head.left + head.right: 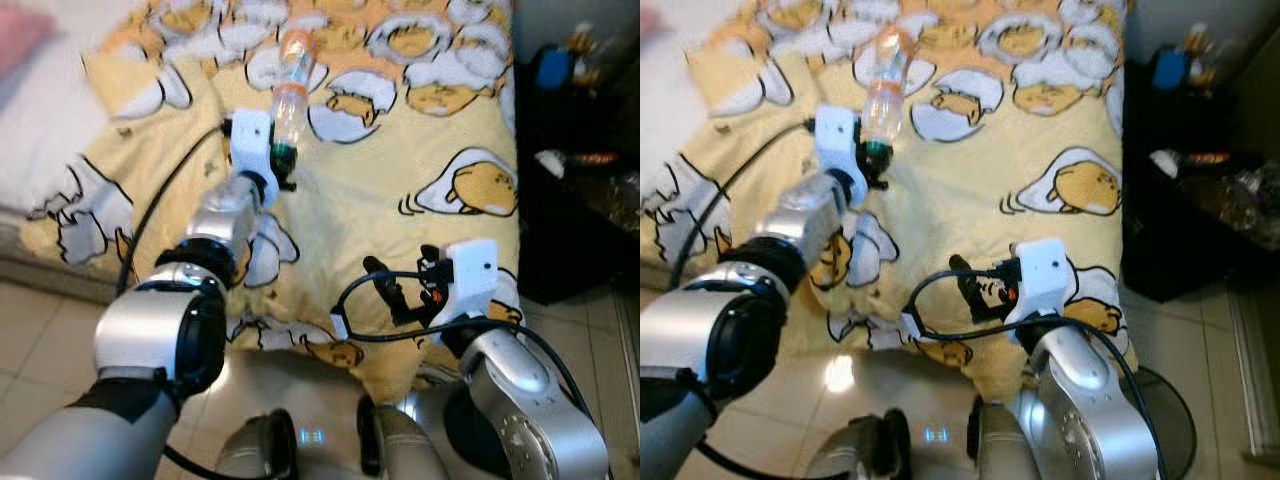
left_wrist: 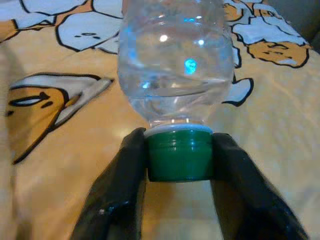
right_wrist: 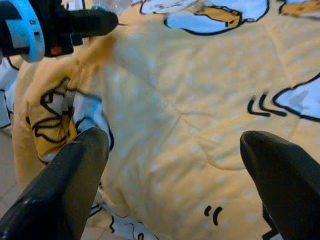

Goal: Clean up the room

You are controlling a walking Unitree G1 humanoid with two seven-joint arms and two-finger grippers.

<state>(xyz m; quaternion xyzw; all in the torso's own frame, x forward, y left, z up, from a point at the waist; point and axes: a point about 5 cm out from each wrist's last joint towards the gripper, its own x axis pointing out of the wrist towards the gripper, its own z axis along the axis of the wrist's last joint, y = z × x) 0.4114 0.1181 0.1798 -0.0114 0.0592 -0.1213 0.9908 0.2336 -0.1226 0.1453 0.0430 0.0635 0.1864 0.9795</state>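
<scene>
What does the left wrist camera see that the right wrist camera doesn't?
Left wrist view: the left tool shut on a clear bottle's green cap.

Right wrist view: the right tool open, its fingers wide apart over the blanket, holding nothing, with the left arm's wrist beyond.

Both: the yellow cartoon blanket.
</scene>
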